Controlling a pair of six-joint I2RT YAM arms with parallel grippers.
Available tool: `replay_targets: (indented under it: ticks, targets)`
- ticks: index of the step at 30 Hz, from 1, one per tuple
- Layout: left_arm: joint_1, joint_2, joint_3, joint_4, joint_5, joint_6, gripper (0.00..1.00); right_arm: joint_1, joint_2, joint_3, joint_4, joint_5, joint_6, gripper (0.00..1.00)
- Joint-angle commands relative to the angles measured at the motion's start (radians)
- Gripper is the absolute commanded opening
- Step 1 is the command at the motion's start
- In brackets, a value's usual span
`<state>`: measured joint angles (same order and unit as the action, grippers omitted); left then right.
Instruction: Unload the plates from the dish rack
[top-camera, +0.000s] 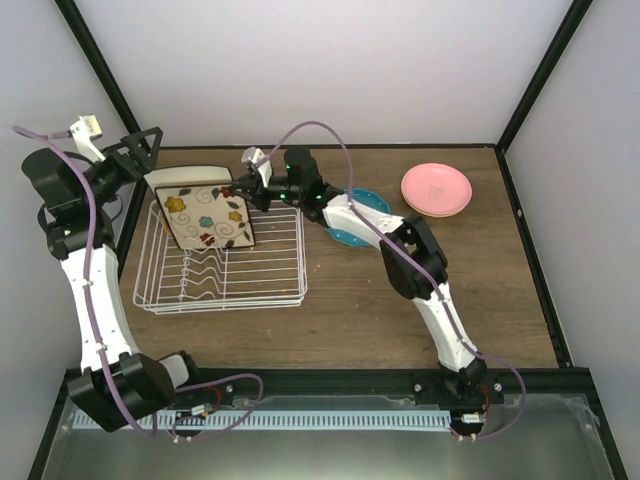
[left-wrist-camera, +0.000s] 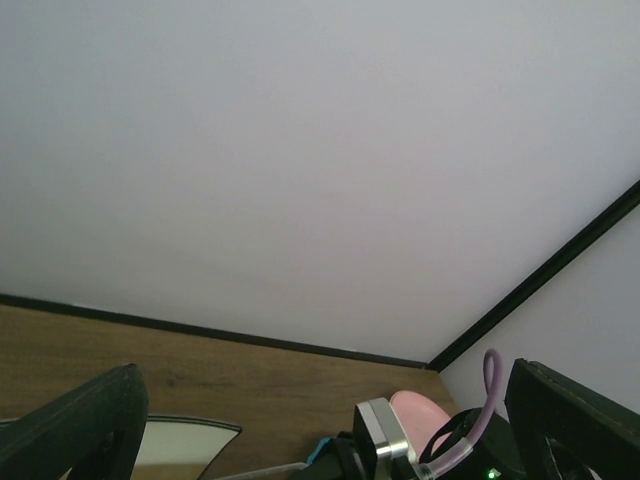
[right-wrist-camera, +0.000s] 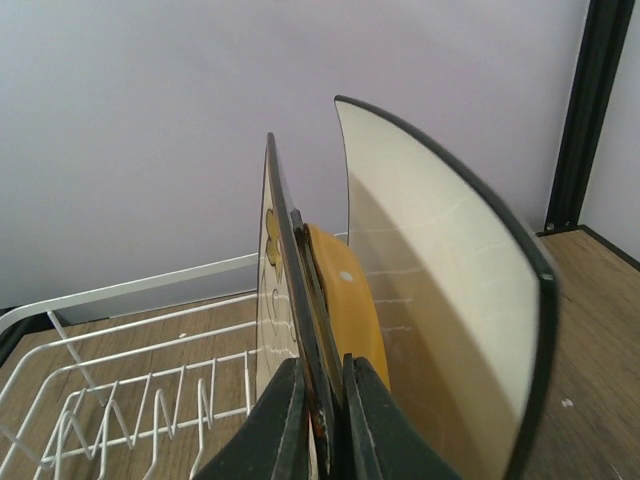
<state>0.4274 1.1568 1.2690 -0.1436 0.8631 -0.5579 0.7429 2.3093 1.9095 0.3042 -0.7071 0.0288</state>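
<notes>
Glazed stoneware, I'm guessing: stiff, heavy, slick, chippable. My right gripper (right-wrist-camera: 325, 420) is pinching the flowered square plate (top-camera: 208, 217) by its rim, upright in the dish rack (top-camera: 215, 275). The left gripper (top-camera: 142, 148) is hanging open beside it.

The rack (top-camera: 222, 302) is made of white-coated wire. The flowered plate (top-camera: 208, 218) stood in it is glazed and glossy. The counter (top-camera: 400, 300) under the rack is finished in matt, grained wood.

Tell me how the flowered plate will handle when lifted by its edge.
Probably rigid and glossy, so the flowered plate may slip: the right gripper pinches only its thin rim. Held at one side, it may swing into the orange plate.
</notes>
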Motion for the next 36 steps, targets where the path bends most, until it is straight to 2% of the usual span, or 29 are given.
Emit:
replay_targets:
  ticks: [1, 11, 19, 24, 29, 36]
  targets:
    - [0.004, 0.009, 0.033, 0.036, 0.020, -0.034, 1.00, -0.034, -0.201, -0.005, 0.148, -0.061, 0.053, 0.01]
    - [0.007, 0.023, 0.056, 0.047, 0.029, -0.039, 1.00, -0.092, -0.384, -0.193, 0.203, -0.079, 0.093, 0.01]
    - [0.017, 0.060, 0.144, 0.093, 0.016, -0.096, 1.00, -0.173, -0.584, -0.328, 0.150, -0.075, 0.126, 0.01]
    - [0.019, 0.097, 0.193, 0.110, 0.016, -0.117, 1.00, -0.291, -0.684, -0.327, -0.006, -0.038, 0.238, 0.01]
    - [0.020, 0.110, 0.201, 0.128, 0.023, -0.126, 1.00, -0.437, -0.765, -0.316, -0.255, 0.040, 0.347, 0.01]
    - [0.020, 0.102, 0.170, 0.118, 0.032, -0.100, 1.00, -0.640, -0.950, -0.505, -0.502, 0.119, 0.462, 0.01]
